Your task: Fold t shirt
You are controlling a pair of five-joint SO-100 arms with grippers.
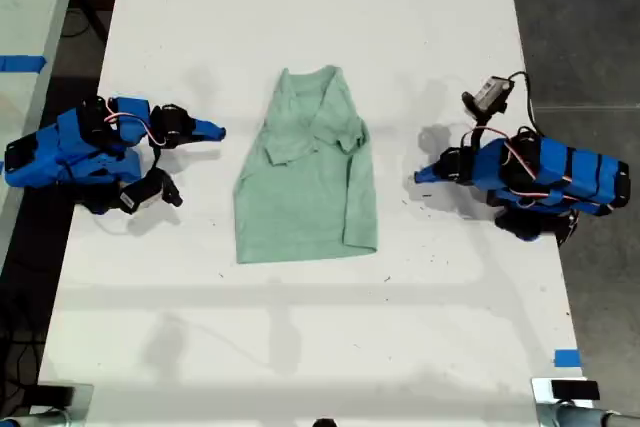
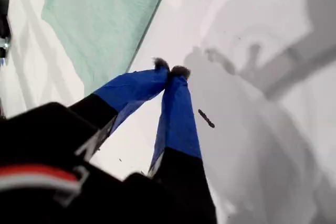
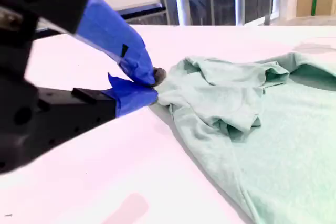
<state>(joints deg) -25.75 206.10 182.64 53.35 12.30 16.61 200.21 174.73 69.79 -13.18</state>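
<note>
White table (image 1: pixel 420 27) fills the exterior view; the t shirt (image 1: pixel 308 182) lies flat on it. The first wrist view shows my first gripper (image 2: pixel 169 71) pinched closed and empty, with smooth cloth ahead. The second wrist view shows my second gripper (image 3: pixel 153 80) closed and empty, with a bunched sleeve just past its tips.

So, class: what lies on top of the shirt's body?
On the shirt, both sleeves lie folded inward over the chest, bunched near the collar. The fabric beneath those folds is covered; the shirt's right side is also folded over in a long strip. Both grippers stay off it.
</note>
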